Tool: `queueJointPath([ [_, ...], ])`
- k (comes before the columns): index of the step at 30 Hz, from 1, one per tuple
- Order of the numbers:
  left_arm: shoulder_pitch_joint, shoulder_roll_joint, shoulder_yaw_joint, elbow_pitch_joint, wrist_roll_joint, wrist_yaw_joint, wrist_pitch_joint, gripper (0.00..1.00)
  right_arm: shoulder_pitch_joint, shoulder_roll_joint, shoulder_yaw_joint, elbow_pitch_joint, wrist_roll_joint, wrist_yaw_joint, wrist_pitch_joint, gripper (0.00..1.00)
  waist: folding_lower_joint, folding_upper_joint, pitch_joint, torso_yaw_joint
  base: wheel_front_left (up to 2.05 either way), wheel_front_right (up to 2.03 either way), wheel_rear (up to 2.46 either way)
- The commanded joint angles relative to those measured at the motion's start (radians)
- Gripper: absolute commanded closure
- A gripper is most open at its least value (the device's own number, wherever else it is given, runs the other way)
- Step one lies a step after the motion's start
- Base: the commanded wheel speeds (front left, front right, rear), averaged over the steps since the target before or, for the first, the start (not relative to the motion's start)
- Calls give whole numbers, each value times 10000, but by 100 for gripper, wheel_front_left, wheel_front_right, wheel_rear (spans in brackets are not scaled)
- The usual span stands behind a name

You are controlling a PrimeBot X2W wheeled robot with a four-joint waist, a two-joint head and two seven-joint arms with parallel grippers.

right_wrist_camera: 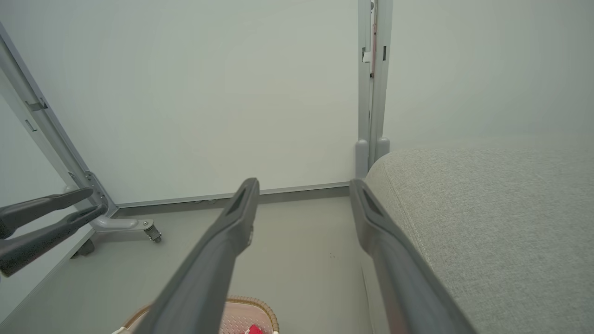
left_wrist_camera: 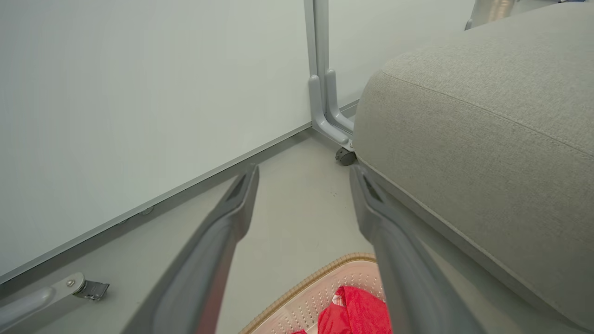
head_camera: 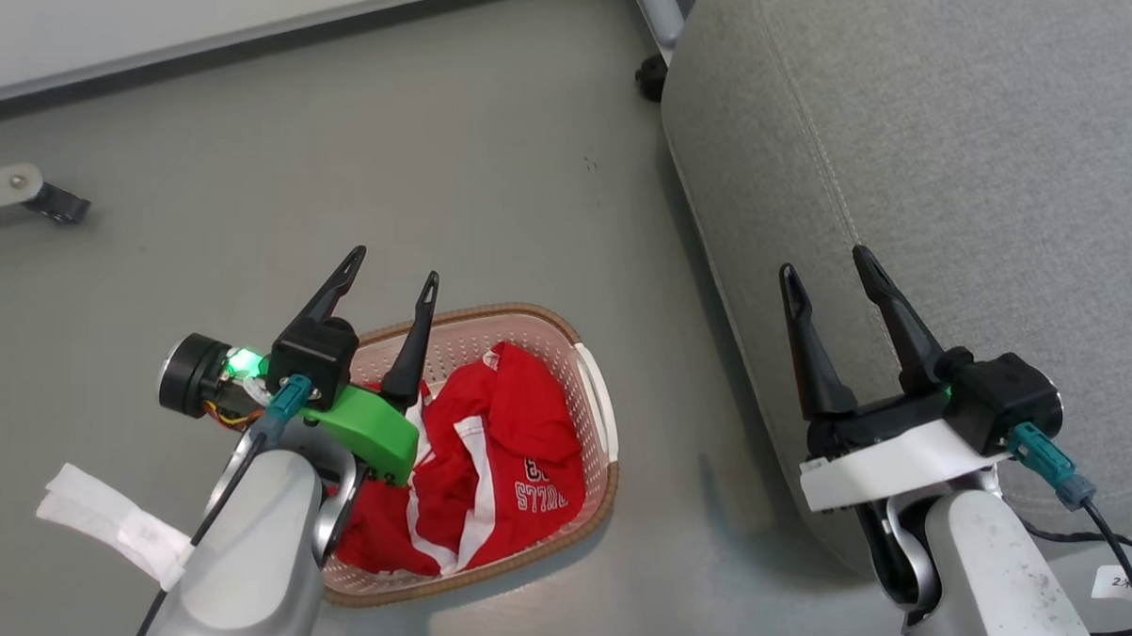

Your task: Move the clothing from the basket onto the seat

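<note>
Red clothing (head_camera: 491,452) with white stripes and lettering lies bunched in the cream perforated basket (head_camera: 600,409) on the floor; a red fold (left_wrist_camera: 355,313) shows low in the left wrist view. My left gripper (head_camera: 394,265) hangs open above the basket's left end, nothing between its fingers. My right gripper (head_camera: 824,261) stands open over the left edge of the big grey seat (head_camera: 957,162), holding nothing. The basket's rim (right_wrist_camera: 260,308) and a red scrap (right_wrist_camera: 254,330) peek in at the bottom of the right wrist view, where the left gripper's fingers (right_wrist_camera: 41,218) reach in from the left.
A white partition wall (left_wrist_camera: 139,93) on grey wheeled feet (left_wrist_camera: 345,157) stands behind the floor. Another caster foot (head_camera: 52,204) sits at the far left. White tape (head_camera: 112,519) hangs from my left forearm. Bare grey floor (head_camera: 440,163) lies beyond the basket.
</note>
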Motion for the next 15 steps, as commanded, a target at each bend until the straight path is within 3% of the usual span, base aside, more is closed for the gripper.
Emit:
queueJointPath([
  [1,-331,121,-90,187,62,-55,3,0,-223,-28,-15,-93,75,-3,-46,0,0,-1,947,-753,0,0,0],
  [15,-2229,671,-1956,2708,-157,-65,4,0,-1064,-26,2,-769,123,-3,-46,0,0,-1,3010,-1171,0,0,0],
])
